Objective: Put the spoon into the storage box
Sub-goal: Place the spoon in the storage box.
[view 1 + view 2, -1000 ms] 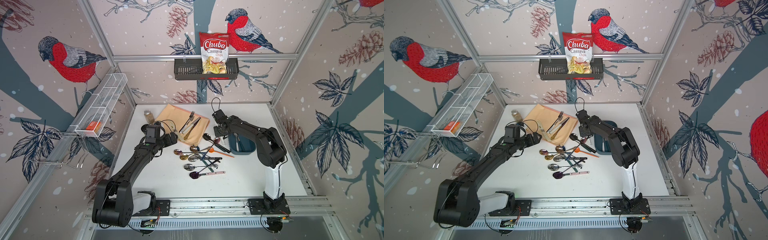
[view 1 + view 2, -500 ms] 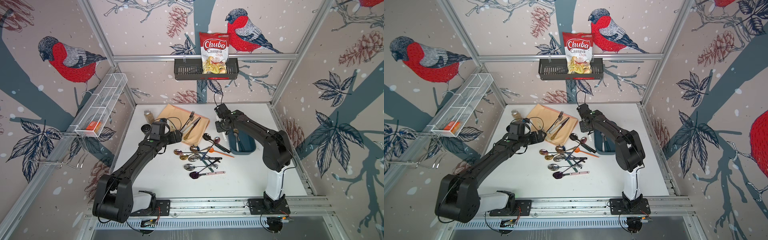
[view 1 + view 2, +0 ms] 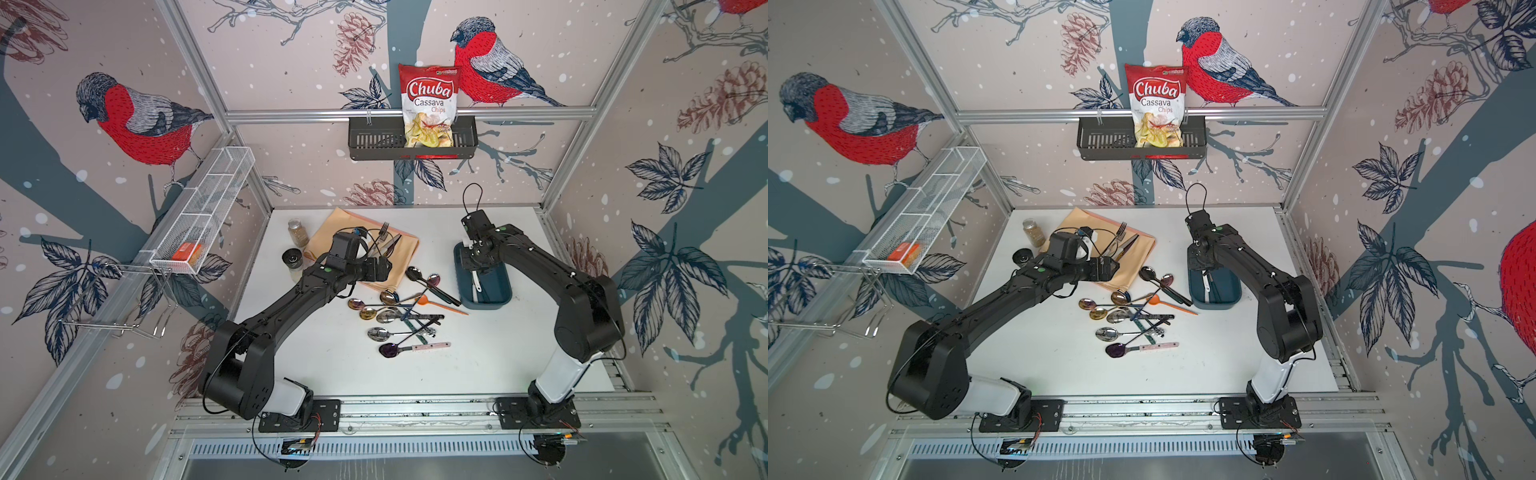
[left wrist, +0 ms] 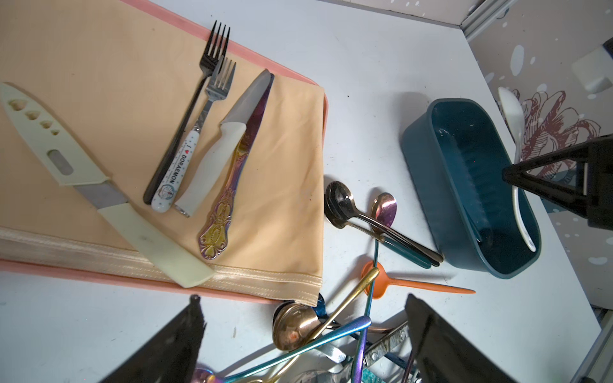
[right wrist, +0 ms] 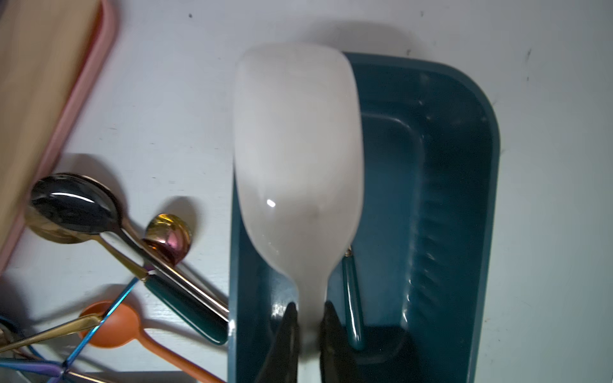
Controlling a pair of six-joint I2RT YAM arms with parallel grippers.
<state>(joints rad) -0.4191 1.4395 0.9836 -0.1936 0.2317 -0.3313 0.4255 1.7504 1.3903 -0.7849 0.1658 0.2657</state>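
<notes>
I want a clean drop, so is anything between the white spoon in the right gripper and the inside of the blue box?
Nothing visible blocks it. The white spoon, clamped in the right gripper, hangs over the storage box, handle end inside. A teal-handled utensil lies in the box beside it.

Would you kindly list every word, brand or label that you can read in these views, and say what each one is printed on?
"Chuba Cassava Chips": on the chips bag standing in the basket, in both top views.
"I (heart) DORAEMON": on the fork handle lying on the cloth, in the left wrist view.
Too small to read: the fine print at the bag's top edge, and anything on the orange box in the wire tray.
</notes>
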